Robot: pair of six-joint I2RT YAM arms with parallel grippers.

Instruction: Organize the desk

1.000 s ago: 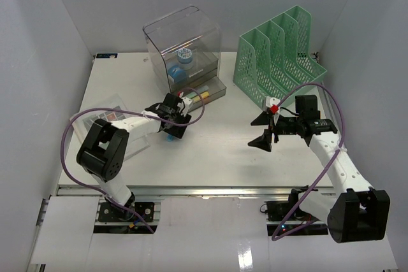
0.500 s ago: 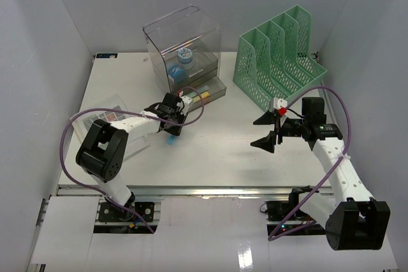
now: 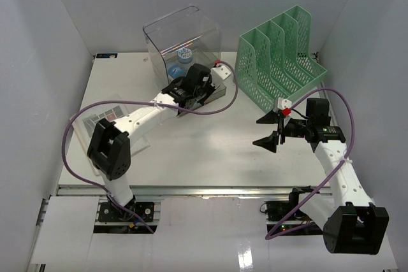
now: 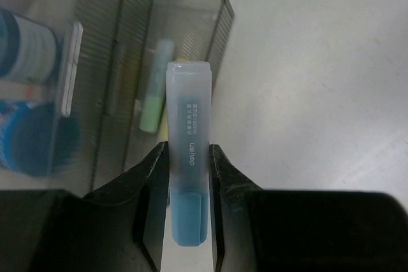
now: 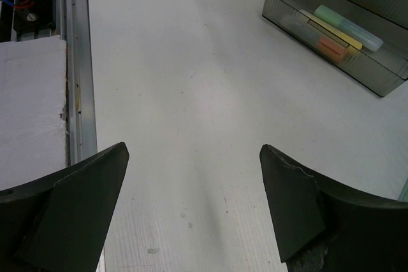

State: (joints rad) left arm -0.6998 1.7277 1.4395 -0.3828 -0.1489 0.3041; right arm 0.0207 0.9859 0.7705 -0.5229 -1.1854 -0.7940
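Note:
The white desk (image 3: 210, 154) holds a clear smoky drawer box (image 3: 182, 39) at the back. My left gripper (image 3: 193, 90) reaches to its pulled-out drawer (image 4: 191, 23). In the left wrist view this gripper (image 4: 187, 157) is shut on a blue highlighter (image 4: 187, 109), held just above the drawer's front. A green highlighter (image 4: 155, 90) and a yellow one lie in the drawer. My right gripper (image 3: 262, 132) hangs open and empty over the desk's right half. Its wrist view (image 5: 191, 151) shows bare desk (image 5: 191, 81) between the jaws.
A green mesh file rack (image 3: 277, 55) stands at the back right. Blue tape rolls (image 4: 29, 125) sit inside the box. A clear flat sleeve (image 3: 105, 116) lies at the left. A metal rail (image 5: 76, 62) runs along the desk's front edge.
My left gripper has risen from the desk and moved back and right to the drawer, carrying the blue highlighter. My right gripper has drifted slightly right, still open.

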